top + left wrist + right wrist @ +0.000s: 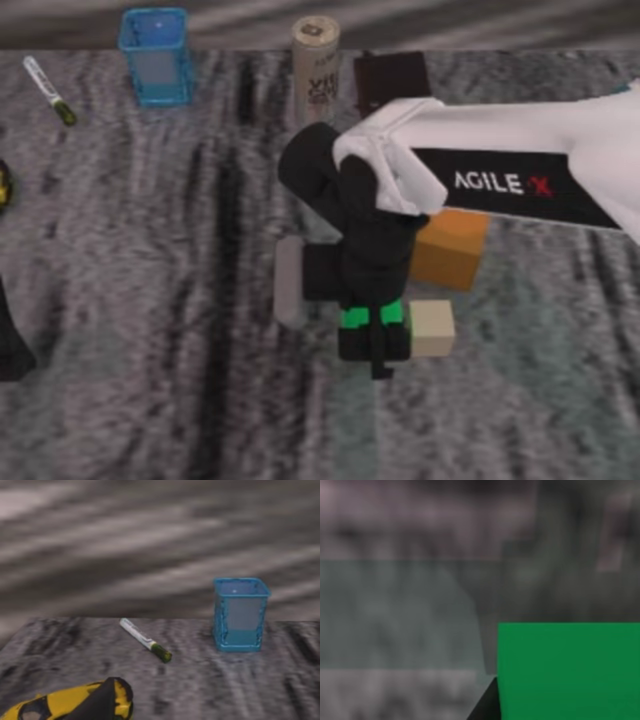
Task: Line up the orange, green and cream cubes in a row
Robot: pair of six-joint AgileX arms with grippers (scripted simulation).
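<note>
My right arm reached in from the table's right side, and my right gripper [374, 338] hung over the middle of the table, its fingers closed on the green cube [372, 316]. Only bits of green showed between the black parts from above. In the right wrist view the green cube [567, 670] filled the near corner, with one dark finger [485, 705] at its edge.

The cream cube [432, 327] sat just beside the green one, toward the table's right. The orange cube [449, 247] stood farther back, half under my forearm, near the cream cube but apart from it.

The table [150, 300] had a mottled grey and black top, streaked like stone. Along its far edge stood a blue mesh cup [156, 55], a pale cylinder [316, 60] with dark lettering and a dark brown box [390, 75]. A white marker [49, 89] with a dark tip lay near the far left corner. A yellow and black object [75, 705] lay at the left edge. Behind the table the backdrop was a blurred grey wall with lighter bands.

My left gripper was partly in sight; that arm was parked at the left edge.
</note>
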